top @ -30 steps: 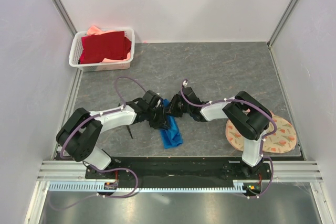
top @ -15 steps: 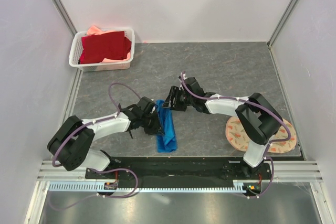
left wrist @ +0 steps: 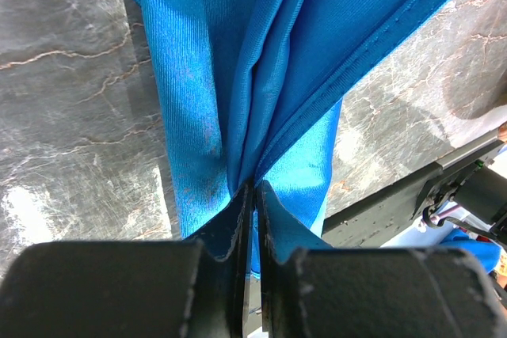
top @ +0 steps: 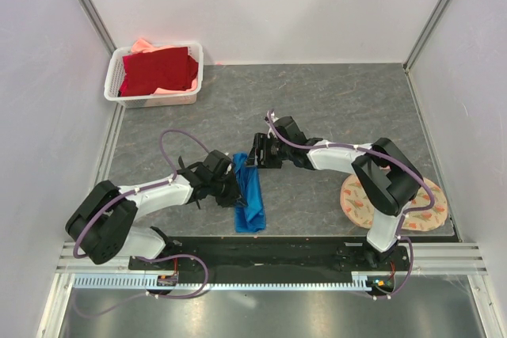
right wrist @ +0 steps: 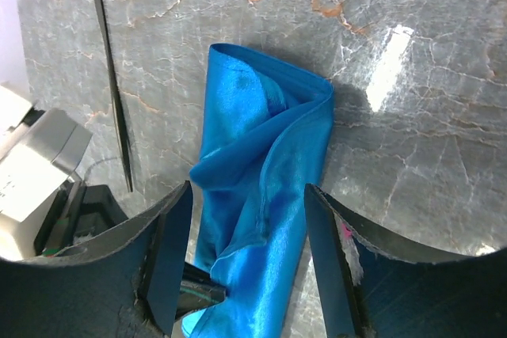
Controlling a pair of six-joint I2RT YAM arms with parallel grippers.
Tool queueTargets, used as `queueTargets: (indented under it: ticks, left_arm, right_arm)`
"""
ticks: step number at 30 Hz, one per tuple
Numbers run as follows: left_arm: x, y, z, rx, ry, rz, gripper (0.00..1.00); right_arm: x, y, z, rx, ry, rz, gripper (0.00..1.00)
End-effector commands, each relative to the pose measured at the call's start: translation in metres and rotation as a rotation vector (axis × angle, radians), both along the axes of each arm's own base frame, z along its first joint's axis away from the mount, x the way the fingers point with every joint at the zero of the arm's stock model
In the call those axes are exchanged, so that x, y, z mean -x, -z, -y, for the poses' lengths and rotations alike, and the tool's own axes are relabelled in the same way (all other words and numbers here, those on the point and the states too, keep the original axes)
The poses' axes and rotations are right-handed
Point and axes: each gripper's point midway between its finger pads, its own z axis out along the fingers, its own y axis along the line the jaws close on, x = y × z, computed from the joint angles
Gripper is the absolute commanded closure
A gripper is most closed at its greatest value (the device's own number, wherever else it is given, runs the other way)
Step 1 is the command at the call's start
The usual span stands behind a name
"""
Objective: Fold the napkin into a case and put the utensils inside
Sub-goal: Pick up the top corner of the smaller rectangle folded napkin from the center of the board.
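Observation:
The napkin [top: 252, 199] is a bright blue cloth bunched into a long, narrow, loosely layered strip near the table's front edge. My left gripper [left wrist: 255, 186] is shut on a fold of the napkin [left wrist: 238, 53] and meets the strip from its left side [top: 231, 186]. My right gripper [right wrist: 247, 191] stands open just above the napkin [right wrist: 261, 140], with the cloth lying between its spread fingers and not touching them; it is at the strip's far end [top: 255, 156]. One thin black utensil [right wrist: 111, 77] lies flat on the table beside the napkin.
A white basket [top: 190, 77] holding a dark red cloth [top: 158, 70] stands at the back left. A round peach patterned mat [top: 424, 207] lies at the front right, partly under the right arm. The black front rail [left wrist: 396, 195] runs close to the napkin's near end.
My right gripper has opened and let go of the napkin. My left gripper has shut on the cloth and drawn back toward the left, leaving the napkin a longer strip.

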Motion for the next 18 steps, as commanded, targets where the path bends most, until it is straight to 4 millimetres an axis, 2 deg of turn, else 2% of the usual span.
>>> queueTargets:
  ticks: [1, 7, 18]
  left_arm:
    - [-0.009, -0.011, 0.008, 0.034, -0.023, 0.039, 0.90]
    - [-0.009, -0.009, 0.009, 0.030, -0.016, 0.037, 0.90]
    - [-0.009, -0.007, 0.013, 0.037, -0.004, 0.037, 0.90]
  right_arm:
    - [-0.009, -0.020, -0.019, -0.041, -0.043, 0.062, 0.34]
    - [-0.013, -0.024, -0.024, -0.022, -0.032, 0.087, 0.39]
    - [-0.018, -0.012, -0.023, 0.066, 0.018, 0.055, 0.53]
